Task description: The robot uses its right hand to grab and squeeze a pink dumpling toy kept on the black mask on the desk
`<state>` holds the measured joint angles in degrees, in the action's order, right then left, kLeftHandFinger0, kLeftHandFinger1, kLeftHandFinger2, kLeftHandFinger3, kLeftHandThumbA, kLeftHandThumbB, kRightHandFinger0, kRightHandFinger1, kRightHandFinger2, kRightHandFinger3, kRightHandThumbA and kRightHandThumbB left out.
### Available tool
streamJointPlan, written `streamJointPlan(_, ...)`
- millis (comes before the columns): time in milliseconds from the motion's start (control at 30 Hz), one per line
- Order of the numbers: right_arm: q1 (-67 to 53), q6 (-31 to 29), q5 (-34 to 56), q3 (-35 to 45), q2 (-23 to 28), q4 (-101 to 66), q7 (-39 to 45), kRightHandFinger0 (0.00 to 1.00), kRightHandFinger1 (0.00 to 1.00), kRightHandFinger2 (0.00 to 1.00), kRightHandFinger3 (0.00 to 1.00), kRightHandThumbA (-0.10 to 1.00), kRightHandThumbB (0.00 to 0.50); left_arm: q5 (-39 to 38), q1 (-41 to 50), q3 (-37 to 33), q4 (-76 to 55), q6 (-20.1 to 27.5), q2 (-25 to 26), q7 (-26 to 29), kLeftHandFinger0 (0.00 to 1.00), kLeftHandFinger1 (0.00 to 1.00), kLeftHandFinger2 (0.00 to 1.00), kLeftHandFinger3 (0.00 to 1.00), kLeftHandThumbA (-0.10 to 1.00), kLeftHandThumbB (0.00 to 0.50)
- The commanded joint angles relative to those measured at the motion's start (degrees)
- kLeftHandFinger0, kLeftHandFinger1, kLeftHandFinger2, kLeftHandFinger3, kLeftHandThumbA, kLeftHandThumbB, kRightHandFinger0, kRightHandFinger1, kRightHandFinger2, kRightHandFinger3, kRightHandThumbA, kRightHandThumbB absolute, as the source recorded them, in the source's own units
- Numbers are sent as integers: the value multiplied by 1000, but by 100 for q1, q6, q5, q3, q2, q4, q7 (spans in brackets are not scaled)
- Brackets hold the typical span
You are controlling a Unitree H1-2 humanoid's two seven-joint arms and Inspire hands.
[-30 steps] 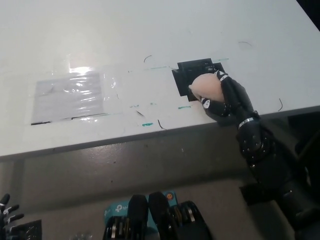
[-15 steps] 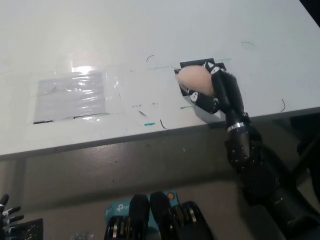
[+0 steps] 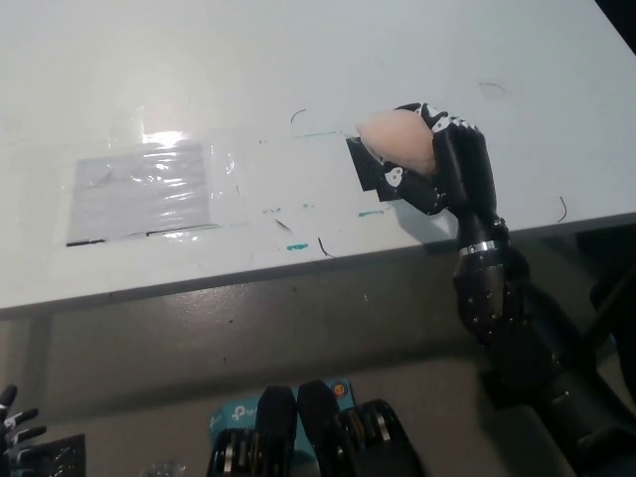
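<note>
Right hand: you see the black right hand (image 3: 437, 164) wrapped around the pink dumpling toy (image 3: 397, 141), fingers curled over its top and far side, thumb side pressed in from below.
Pink dumpling toy: it sits in that grasp above the black mask (image 3: 364, 171); you cannot tell whether its underside touches the mask or is clear of it.
Black mask: a dark square patch lies flat on the white desk (image 3: 298, 70) near the front edge; you see only its left part, the rest is covered by hand and toy.
Right arm: the black forearm (image 3: 507, 308) rises from the lower right of your view, crossing the desk's front edge to reach the toy.
Left hand: only the fingertips of the left hand (image 3: 14, 422) show at the bottom left corner, below the desk and well apart from the work; you cannot tell how it is held.
Desk surface: a shiny clear plastic sheet (image 3: 144, 189) is taped down to the left, well apart from the mask; small green tape marks (image 3: 293, 246) and thin dark scribbles dot the white top between them.
</note>
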<state>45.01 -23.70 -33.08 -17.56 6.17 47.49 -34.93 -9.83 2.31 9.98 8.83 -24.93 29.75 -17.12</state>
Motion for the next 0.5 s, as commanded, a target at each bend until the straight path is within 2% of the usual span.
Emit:
streamJointPlan(0,293,-319,24,92,-4,-54,-118,0,0,321,236,-100,262,-65,-111,102,-142,15,246,-100,718,820,897,961,1000,113)
streamJointPlan(33,320,-243,112,83,-3,24,126,0,0,329,259,-100,255,-69,-116,110,-169,-28,242,-88,715,818,890,951,1000,108)
streamJointPlan(67,340,-38,223,89,3,44,456,0,9,383,305,-100,230,-45,-119,101,-169,7,252,-84,705,813,882,951,1000,111)
streamJointPlan(133,360,330,294,78,22,75,888,0,131,540,435,-100,206,-39,-122,90,-139,64,262,-106,706,812,880,947,1000,106)
streamJointPlan(167,362,460,335,82,27,80,1070,0,188,598,488,-100,154,-27,-115,74,-140,97,280,-125,707,812,882,948,1000,105)
streamJointPlan(200,386,521,372,95,26,152,1173,0,236,666,594,-100,159,-48,-118,87,-154,55,271,-119,716,812,881,949,1000,110)
streamJointPlan(233,427,607,427,110,25,268,1312,0,245,630,542,-100,118,-80,-126,107,-175,-9,256,-110,720,812,881,950,1000,108)
streamJointPlan(267,464,791,434,114,27,326,1447,0,266,622,539,-100,50,-73,-135,119,-188,-35,238,-72,723,808,875,935,1000,116)
streamJointPlan(300,474,1101,289,51,51,306,1535,0,279,631,613,-100,18,-48,-133,98,-189,-8,253,-82,725,808,876,932,1000,109)
streamJointPlan(333,496,1348,283,55,39,334,1651,19,335,679,785,-100,4,-57,-136,87,-169,17,267,-117,729,811,884,935,1000,109)
streamJointPlan(367,497,1609,258,35,55,288,1848,136,443,783,1000,-100,50,-80,-134,101,-196,-32,260,-114,728,811,897,952,1000,112)
streamJointPlan(400,488,1966,143,-36,85,187,2051,314,655,993,1000,-43,53,-74,-135,99,-213,-67,260,-103,727,811,901,958,1000,112)
streamJointPlan(433,522,2083,98,-62,88,165,2112,413,738,960,1000,45,40,-74,-156,107,-209,-71,270,-97,729,811,902,957,1000,113)
streamJointPlan(467,516,2297,53,-90,98,69,2243,803,1000,1000,1000,184,90,-62,-160,110,-214,-62,273,-84,734,811,904,958,1000,111)
